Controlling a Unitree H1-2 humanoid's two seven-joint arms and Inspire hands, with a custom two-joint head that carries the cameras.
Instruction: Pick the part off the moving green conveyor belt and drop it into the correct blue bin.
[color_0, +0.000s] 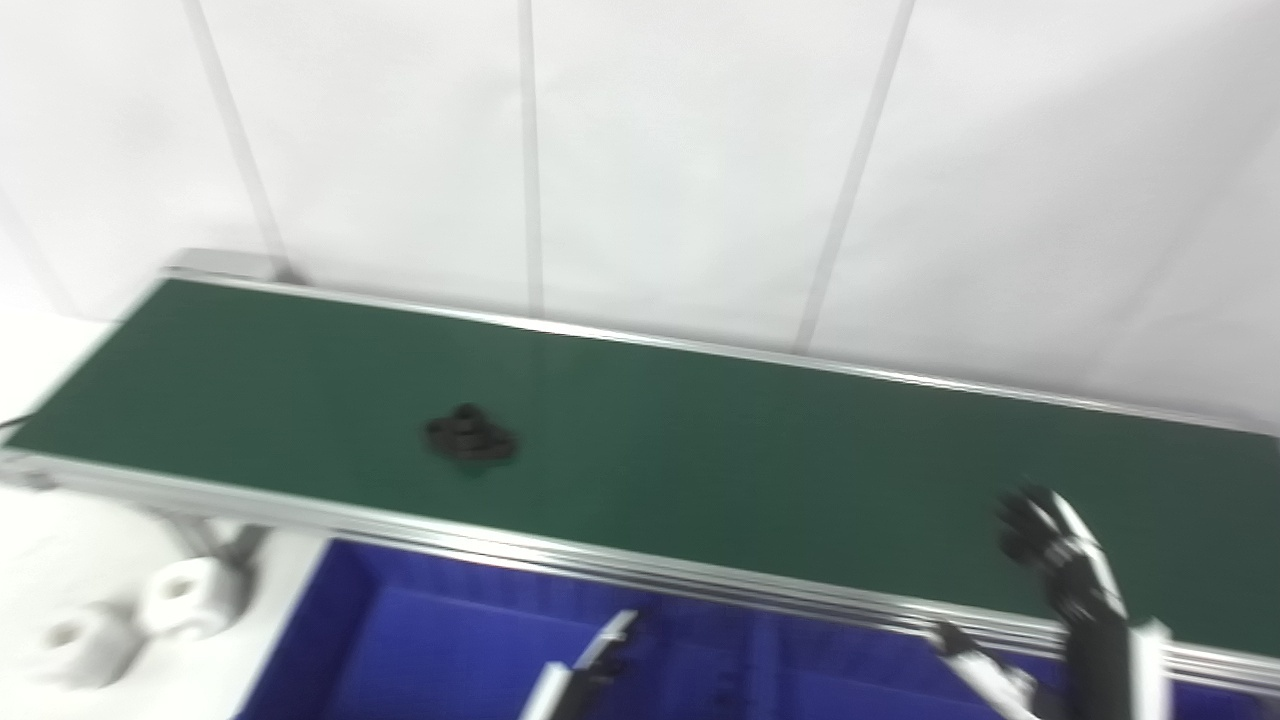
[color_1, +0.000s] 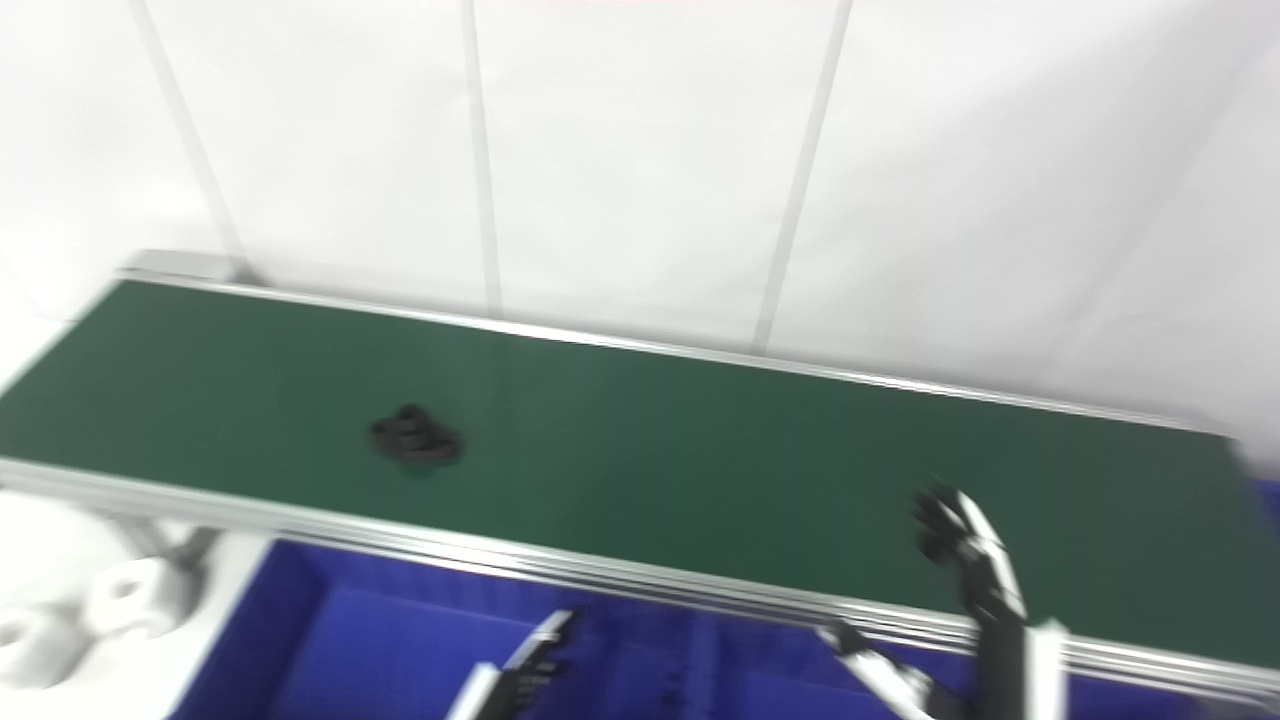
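Nearest me in the left eye view sat the blue bin (color_0: 330, 640), just below the belt's metal rail, with my left robot hand (color_0: 600, 655) low over it; only its tip showed, so I could not tell whether it was open or closed. My right robot hand (color_0: 1050, 545) stood raised over the near right part of the green conveyor belt (color_0: 760, 450), fingers apart and holding nothing. The black part (color_0: 470, 437) lay on the belt toward its left half, well apart from either robot hand. Two white objects with round holes (color_0: 135, 615) rested on the tabletop beside the bin.

In the right eye view the layout read the same: the black part (color_1: 415, 438) alone on the belt, my right robot hand (color_1: 965, 545) open near the rail, my left robot hand (color_1: 530, 655) still mostly hidden.

Both pictures were blurred. I judged the main risk to be mistiming: with the belt running and my open hand far from the part, a late or misplaced reach could close on nothing or knock the part aside.
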